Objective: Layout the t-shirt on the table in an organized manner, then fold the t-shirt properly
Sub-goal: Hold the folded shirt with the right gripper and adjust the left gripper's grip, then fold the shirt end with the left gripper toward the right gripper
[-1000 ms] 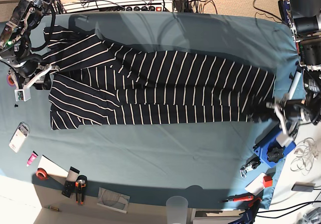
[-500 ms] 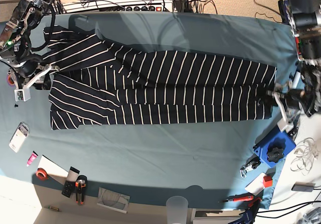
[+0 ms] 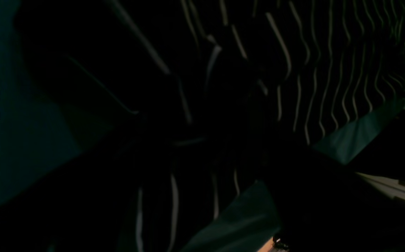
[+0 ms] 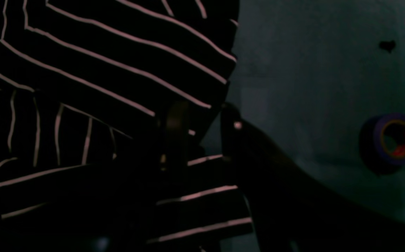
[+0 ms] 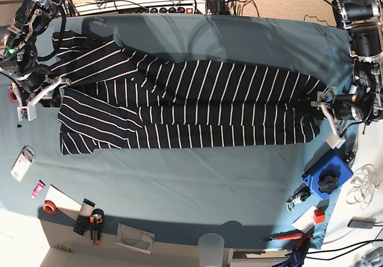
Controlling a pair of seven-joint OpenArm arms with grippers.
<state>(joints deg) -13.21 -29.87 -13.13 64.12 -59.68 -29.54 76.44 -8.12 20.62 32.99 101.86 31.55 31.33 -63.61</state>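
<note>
The dark white-striped t-shirt [image 5: 191,108] lies lengthways across the teal table [image 5: 191,177], folded into a long band. At the band's left end my right gripper [image 5: 51,93] hovers part open above the sleeve edge. The right wrist view shows its fingers [image 4: 174,119] straddling the striped t-shirt [image 4: 101,70] edge, with my right gripper [image 4: 202,122] holding no fabric. My left gripper [image 5: 329,118] stands open at the shirt's right hem, jaws spread wide and nothing gripped. The left wrist view is very dark; it shows the t-shirt [image 3: 311,87] and bare table [image 3: 356,136].
A tape roll [image 4: 393,140] lies just beyond the right gripper. A blue block [image 5: 328,180] and small tools sit by the right edge. Cutters [image 5: 96,222], red tape [image 5: 51,207] and a plastic cup [image 5: 210,243] line the front edge. A power strip [image 5: 143,3] runs along the back.
My left gripper has opened, let go of the shirt's right hem corner, and shifted toward the table's far side. The hem has bunched up at its right end. The right arm has not moved.
</note>
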